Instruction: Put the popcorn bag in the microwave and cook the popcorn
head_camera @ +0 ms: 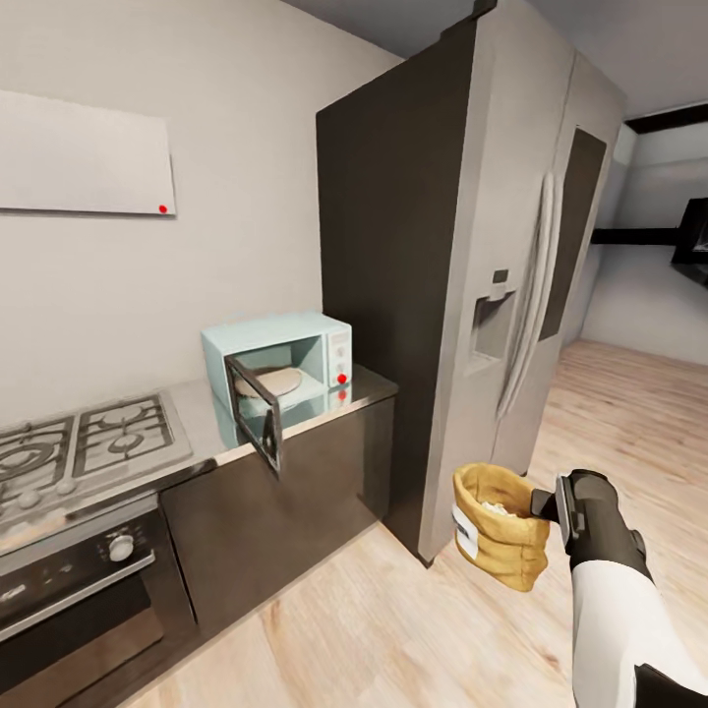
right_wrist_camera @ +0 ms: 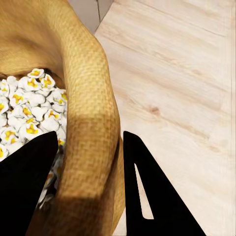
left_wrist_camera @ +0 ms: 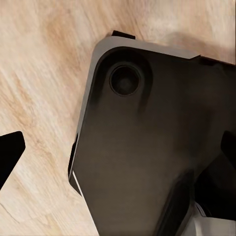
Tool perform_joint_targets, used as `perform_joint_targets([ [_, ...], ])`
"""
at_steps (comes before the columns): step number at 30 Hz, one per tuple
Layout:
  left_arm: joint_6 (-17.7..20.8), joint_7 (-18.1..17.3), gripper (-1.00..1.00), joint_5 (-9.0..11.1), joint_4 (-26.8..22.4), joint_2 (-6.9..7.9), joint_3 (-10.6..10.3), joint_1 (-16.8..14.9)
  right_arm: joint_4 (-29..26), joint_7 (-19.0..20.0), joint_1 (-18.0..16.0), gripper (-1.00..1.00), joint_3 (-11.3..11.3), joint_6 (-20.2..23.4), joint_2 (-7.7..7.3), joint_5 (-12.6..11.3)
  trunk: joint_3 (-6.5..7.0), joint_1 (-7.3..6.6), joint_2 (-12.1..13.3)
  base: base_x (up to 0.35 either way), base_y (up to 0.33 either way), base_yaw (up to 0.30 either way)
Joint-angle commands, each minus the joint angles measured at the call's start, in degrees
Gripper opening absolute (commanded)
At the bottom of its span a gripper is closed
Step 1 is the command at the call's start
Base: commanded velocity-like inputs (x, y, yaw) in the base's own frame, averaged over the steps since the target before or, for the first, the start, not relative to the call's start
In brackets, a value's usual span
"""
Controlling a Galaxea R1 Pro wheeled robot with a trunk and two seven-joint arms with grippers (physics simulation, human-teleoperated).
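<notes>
My right gripper (head_camera: 539, 503) is shut on the popcorn bag (head_camera: 501, 536), a mustard-tan sack held upright in the air over the wood floor in front of the fridge. In the right wrist view its fingers (right_wrist_camera: 147, 187) pinch the popcorn bag's wall (right_wrist_camera: 93, 98), one inside and one outside. White and yellow puffed popcorn (right_wrist_camera: 24, 108) fills the bag. The pale mint-blue microwave (head_camera: 315, 339) stands on the grey countertop (head_camera: 372, 385) to the left and farther away, its dark glass door (head_camera: 254, 413) swung open and the beige turntable (head_camera: 270, 382) bare. My left gripper (left_wrist_camera: 118, 152) is open, pointing down.
A tall steel fridge (head_camera: 492, 246) rises just behind the bag, right of the countertop. A gas hob (head_camera: 79, 442) with an oven (head_camera: 79, 590) below lies left of the microwave. Light wood floor (head_camera: 393, 629) stretches between me and the cabinets. My dark base (left_wrist_camera: 147, 147) sits under the left gripper.
</notes>
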Motion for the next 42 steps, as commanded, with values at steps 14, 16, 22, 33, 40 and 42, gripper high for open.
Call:
perform_joint_targets([
  [14, -0.55, 0.02, 1.0, 0.18, 0.03, 0.0, 0.36, -0.03, -0.24, 0.46, 0.62, -1.0, -0.06, 0.48, -0.17, 0.6, -0.07, 0.03, -0.04, 0.043, -0.015, 0.0],
  [16, -0.54, 0.02, 1.0, 0.18, 0.03, 0.0, 0.36, -0.03, -0.48, 0.51, 0.65, -1.0, 0.02, 0.8, -0.18, 0.63, -0.07, 0.03, -0.04, 0.0, 0.0, 0.0],
  [22, -0.59, 0.02, 1.0, 0.19, 0.03, 0.01, 0.37, -0.03, -0.72, 0.47, 0.62, -1.0, 0.04, 2.65, -0.25, 0.53, -0.07, 0.03, -0.04, -0.011, 0.0, 0.0],
  [33, -0.55, 0.02, 1.0, 0.21, 0.03, 0.0, 0.36, -0.03, -0.82, 0.44, 0.65, -1.0, 0.04, 3.18, -0.2, 0.51, -0.07, 0.03, -0.04, -0.102, 0.0, 0.003],
  [40, -0.54, 0.02, 1.0, 0.18, 0.03, 0.01, 0.36, -0.03, -0.83, 0.49, 0.62, -1.0, 0.04, 3.18, -0.26, 0.36, -0.07, 0.03, -0.04, -0.103, 0.0, 0.2],
  [42, -0.58, 0.02, 1.0, 0.18, 0.03, 0.05, 0.36, -0.03, -0.83, 0.48, 0.64, -1.0, 0.04, 3.18, -0.25, 0.36, -0.07, 0.03, -0.04, -0.038, 0.0, 0.263],
])
